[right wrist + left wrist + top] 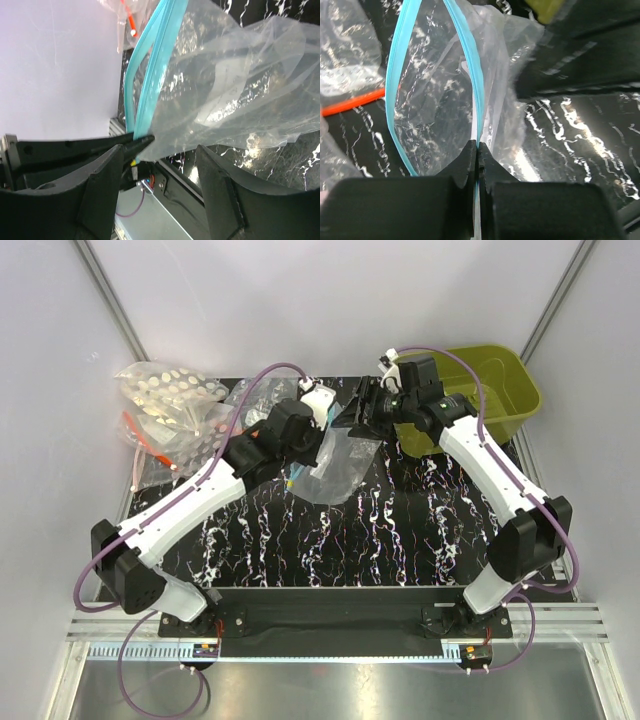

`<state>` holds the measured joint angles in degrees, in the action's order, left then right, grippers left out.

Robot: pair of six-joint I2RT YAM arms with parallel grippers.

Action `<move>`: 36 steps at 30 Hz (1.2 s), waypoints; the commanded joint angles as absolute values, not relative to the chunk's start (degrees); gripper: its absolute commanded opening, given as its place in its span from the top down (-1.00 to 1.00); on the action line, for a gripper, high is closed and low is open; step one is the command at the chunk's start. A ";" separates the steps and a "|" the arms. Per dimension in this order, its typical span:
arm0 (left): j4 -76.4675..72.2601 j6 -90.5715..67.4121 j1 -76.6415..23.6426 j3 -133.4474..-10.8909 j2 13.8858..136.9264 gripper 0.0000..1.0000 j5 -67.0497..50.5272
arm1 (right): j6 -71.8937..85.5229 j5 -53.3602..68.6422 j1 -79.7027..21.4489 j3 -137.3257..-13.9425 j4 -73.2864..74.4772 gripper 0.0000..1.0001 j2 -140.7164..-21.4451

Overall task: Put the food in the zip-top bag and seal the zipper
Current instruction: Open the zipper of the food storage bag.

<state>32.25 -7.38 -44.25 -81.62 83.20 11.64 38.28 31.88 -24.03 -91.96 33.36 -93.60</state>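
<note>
The zip-top bag (340,465) hangs lifted over the back of the black marbled table, clear and crumpled. My left gripper (478,147) is shut on its teal-blue zipper (470,65). The two sides of the strip bow apart ahead of the jaws, so the mouth gapes. My right gripper (160,170) is part open right beside the bag (230,85), which shows between its fingers. The left fingertips (137,144) show there, clamped on the zipper (150,65). In the top view the right gripper (352,418) sits at the bag's far right. The food is out of view.
An olive-green bin (495,390) stands at the back right. A clear bag of white round pieces (170,390) and a clear bag with a red-orange strip (150,445) lie at the back left. Enclosure walls close in on both sides.
</note>
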 commanded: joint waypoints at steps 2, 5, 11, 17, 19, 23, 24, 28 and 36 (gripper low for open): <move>28.74 -7.30 -44.56 -86.47 83.23 1.00 5.99 | 39.55 27.95 -25.31 -96.50 35.24 -0.34 -94.75; 29.35 -7.38 -44.65 -88.06 84.81 1.00 4.66 | 40.78 25.76 -25.49 -95.63 33.40 -0.37 -93.96; 29.09 -6.51 -46.49 -89.46 86.39 1.00 5.00 | 40.87 23.30 -25.58 -97.47 34.72 -0.40 -95.10; 29.97 -5.89 -47.72 -90.97 87.28 1.00 7.38 | 38.42 19.43 -25.93 -101.77 41.30 -0.21 -97.90; 30.49 -5.98 -47.72 -91.49 87.54 1.00 8.26 | 38.23 17.41 -26.01 -101.08 41.92 -0.01 -97.21; 32.70 -6.50 -47.72 -91.85 87.63 0.76 10.99 | 37.18 17.75 -25.93 -100.02 41.31 0.60 -95.97; 32.26 -6.33 -47.72 -91.50 87.02 0.76 10.38 | 37.00 18.19 -25.93 -100.19 41.66 0.84 -96.41; 31.37 -7.73 -47.72 -90.00 84.73 0.26 8.79 | 36.65 19.25 -25.93 -98.88 41.58 1.00 -96.42; 41.03 -13.26 -45.45 -94.65 81.65 -0.82 10.98 | 35.77 20.48 -25.84 -94.75 38.50 1.00 -93.69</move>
